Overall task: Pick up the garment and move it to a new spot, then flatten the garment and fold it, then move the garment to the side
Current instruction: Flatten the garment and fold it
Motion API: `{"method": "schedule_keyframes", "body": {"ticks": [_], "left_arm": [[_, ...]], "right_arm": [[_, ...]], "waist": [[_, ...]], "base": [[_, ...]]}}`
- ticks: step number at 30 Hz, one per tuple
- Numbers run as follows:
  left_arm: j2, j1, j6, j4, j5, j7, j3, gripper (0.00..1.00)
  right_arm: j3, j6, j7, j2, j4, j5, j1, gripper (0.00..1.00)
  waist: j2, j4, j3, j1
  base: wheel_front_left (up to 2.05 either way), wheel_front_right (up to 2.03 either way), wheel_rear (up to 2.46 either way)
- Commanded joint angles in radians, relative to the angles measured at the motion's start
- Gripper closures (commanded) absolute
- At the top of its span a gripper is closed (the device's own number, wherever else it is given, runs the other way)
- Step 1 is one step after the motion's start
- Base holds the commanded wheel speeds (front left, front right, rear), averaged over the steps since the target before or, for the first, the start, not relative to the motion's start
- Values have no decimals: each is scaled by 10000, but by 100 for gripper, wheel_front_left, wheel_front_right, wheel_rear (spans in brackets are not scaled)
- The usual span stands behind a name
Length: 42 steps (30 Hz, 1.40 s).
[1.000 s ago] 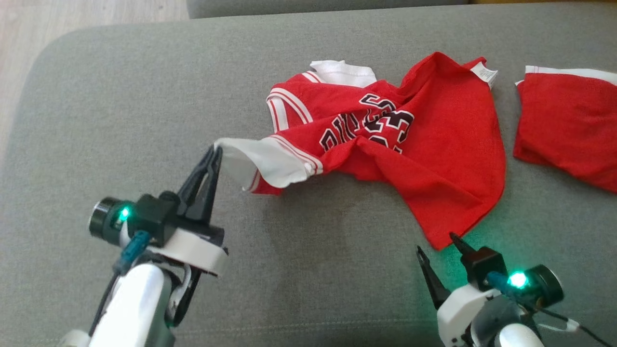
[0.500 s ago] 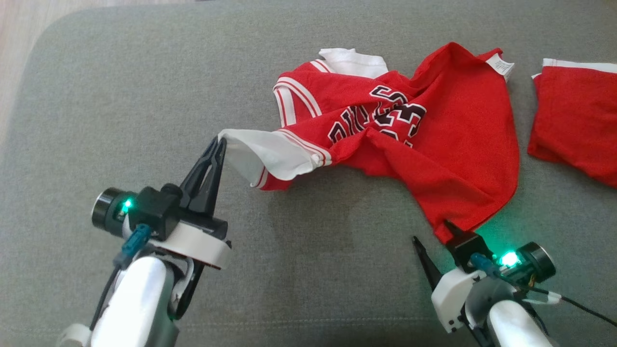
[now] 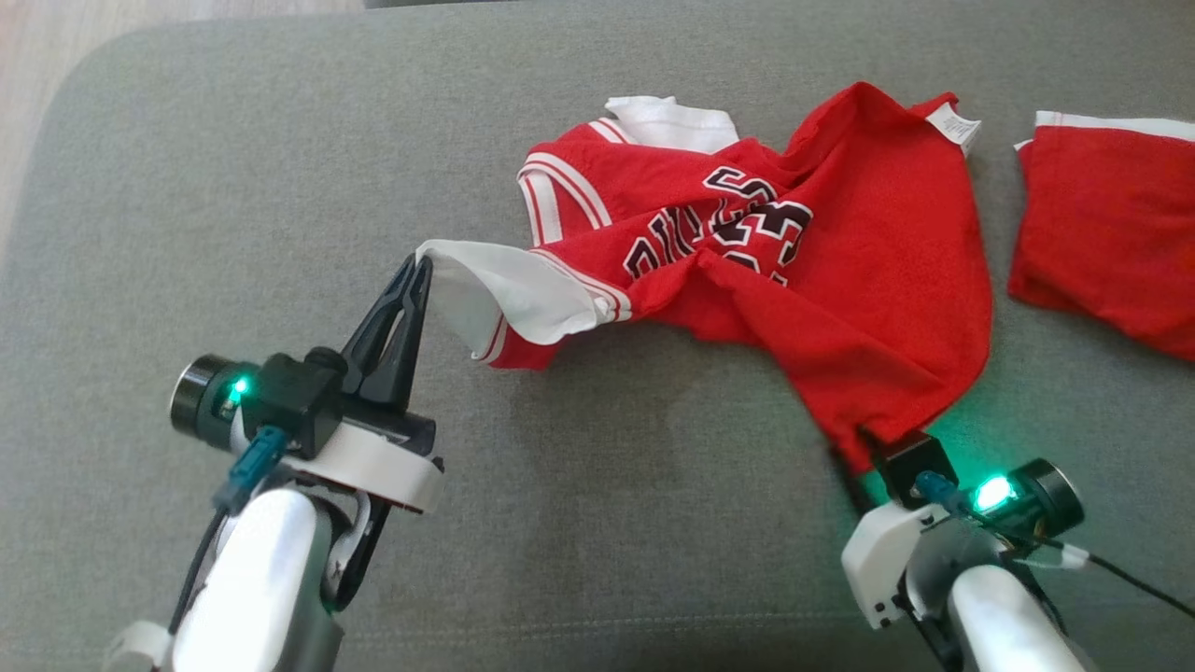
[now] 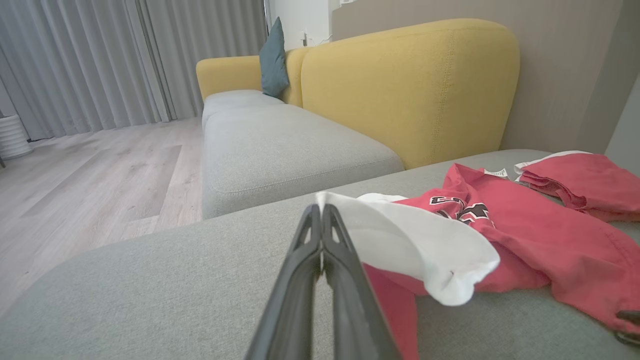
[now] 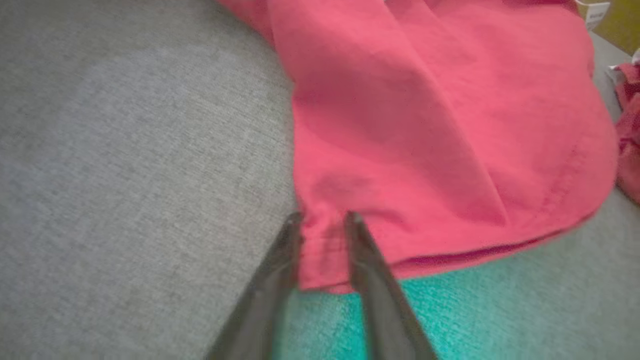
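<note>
The left hand (image 3: 422,268), fingers together, clamps the white sleeve (image 3: 504,299) of the one crumpled red basketball jersey (image 3: 868,280) at 12 o'clock on the grey woven sofa cushion (image 3: 233,187), the right hand (image 5: 324,220), fingers apart, straddles its hem corner at 4 o'clock, and a second red garment (image 3: 1102,243) lies at 2 o'clock.
</note>
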Motion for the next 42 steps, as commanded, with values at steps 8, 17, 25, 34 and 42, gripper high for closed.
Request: {"method": "schedule_keyframes", "body": {"ticks": [8,17,25,34,42], "left_arm": [[224,-591,-43,-651,170,-51,791,100],[560,-1299,-74,-1540,109,-51,1441,100],[791,-2296,-162,-2196,-61,-46,1739,100],[1093,-2579,86,-3588,-376,556,2326,100],[1458,-2515,410,-5806,-449,1624,2861,100]], "right_arm": [[-651,17,-63,-435,-943,522,-345,100],[-957,17,-17,-1528,-3352,1268,-1929,100],[-680,17,162,-2396,-4389,1905,-3527,100],[-590,17,695,-2522,-5747,2175,-3826,100],[-1396,17,1919,-1862,-8041,2034,-2773,100]], "waist": [[0,-213,-311,0],[0,-395,-764,0],[0,-427,-1260,0],[0,-509,-2021,0],[0,-542,-2159,0]], "base": [[0,0,0],[0,0,0],[0,0,0],[0,0,0],[0,0,0]]}}
